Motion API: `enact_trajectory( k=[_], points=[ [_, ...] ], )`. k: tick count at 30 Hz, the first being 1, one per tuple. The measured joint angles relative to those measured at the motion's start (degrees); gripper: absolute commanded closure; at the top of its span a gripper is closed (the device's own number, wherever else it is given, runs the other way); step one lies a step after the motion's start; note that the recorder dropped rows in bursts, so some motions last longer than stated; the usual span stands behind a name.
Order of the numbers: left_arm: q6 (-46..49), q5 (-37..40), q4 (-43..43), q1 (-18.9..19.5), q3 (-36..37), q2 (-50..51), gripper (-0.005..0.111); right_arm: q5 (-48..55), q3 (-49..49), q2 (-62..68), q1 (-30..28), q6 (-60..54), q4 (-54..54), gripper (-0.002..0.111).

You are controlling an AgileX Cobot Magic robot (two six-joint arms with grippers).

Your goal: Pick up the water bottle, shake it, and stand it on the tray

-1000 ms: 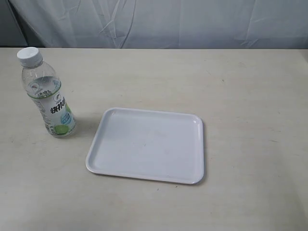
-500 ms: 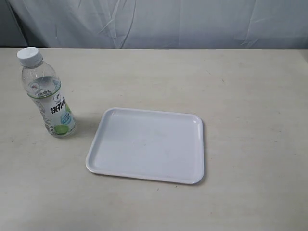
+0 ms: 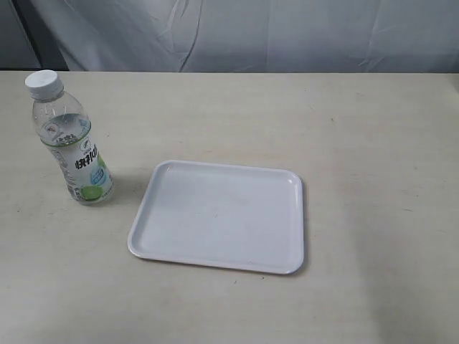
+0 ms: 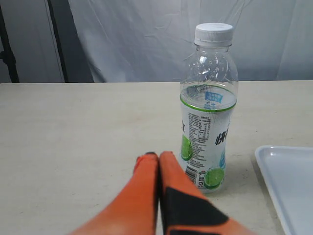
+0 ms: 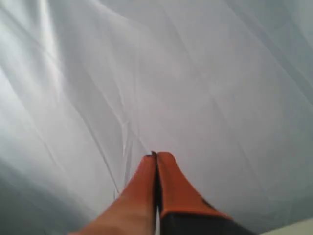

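Observation:
The water bottle (image 3: pixel 69 140) stands upright on the table at the left, clear with a white cap and a green, white and blue label. To its right lies the white tray (image 3: pixel 154 215), bare. Neither arm shows in the exterior view. In the left wrist view my left gripper (image 4: pixel 157 155) is shut with nothing in it, its orange fingers pressed together a little short of the bottle (image 4: pixel 208 105); a corner of the tray (image 4: pixel 288 181) shows beside it. My right gripper (image 5: pixel 156 155) is shut too and points up at the backdrop.
The beige table (image 3: pixel 358 143) runs back to a grey-white cloth backdrop (image 3: pixel 287 36). A dark upright post (image 4: pixel 71 41) stands behind the table's far edge in the left wrist view.

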Motion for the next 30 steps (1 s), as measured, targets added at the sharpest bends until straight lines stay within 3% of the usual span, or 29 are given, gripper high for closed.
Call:
enact_trajectory(
  k=[3, 6, 9, 16, 23, 30],
  points=[
    [0.0, 0.0, 0.0, 0.0, 0.0, 0.0, 0.106, -20.18, -7.67, 20.37, 0.32, 3.82, -16.63, 0.109],
    [0.0, 0.0, 0.0, 0.0, 0.0, 0.0, 0.106, -30.41, -12.88, 32.96, 2.17, 4.86, -25.99, 0.102],
    [0.0, 0.0, 0.0, 0.0, 0.0, 0.0, 0.106, -34.58, -18.09, 43.97, 5.78, 4.94, -31.49, 0.081],
    [0.0, 0.0, 0.0, 0.0, 0.0, 0.0, 0.106, -35.56, -29.33, 63.08, 17.57, 1.08, -35.12, 0.003],
    [0.0, 0.0, 0.0, 0.0, 0.0, 0.0, 0.106, -30.65, -41.55, 74.93, 30.07, -2.18, -36.28, 0.004],
    [0.0, 0.0, 0.0, 0.0, 0.0, 0.0, 0.106, -25.1, -50.04, 81.05, 37.72, -7.83, -36.69, 0.004]
  ],
)
